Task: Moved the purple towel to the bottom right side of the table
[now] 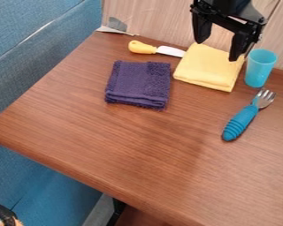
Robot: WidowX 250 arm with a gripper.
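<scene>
Carrying the folded purple towel (138,84) to the bottom right of the wooden table (167,176) is the job, and that corner is the part nearest the viewer. A good finish would lower the towel flat there before letting go, so the folds stay stacked.

Farther back on the right lies a fork (243,120) with a ridged blue handle pointing toward the viewer. The towel should pass above it or on its left, to avoid dragging it along.

The purple towel lies left of centre, its layered folded edge facing the viewer. The first need is probably to bring the gripper left, over the towel's middle, then press down enough to pinch all the layers; a shallow grip might lift only the top one.

Just beyond, to the right, is a folded yellow towel (208,68). Beside it stands the one container, a light blue cup (258,70), upright; what it holds, if anything, cannot be told. At the back, a yellow-handled knife (145,47) has its white blade reaching the yellow towel. The black gripper (218,49) hangs above that towel, fingers spread, with nothing between them.
</scene>
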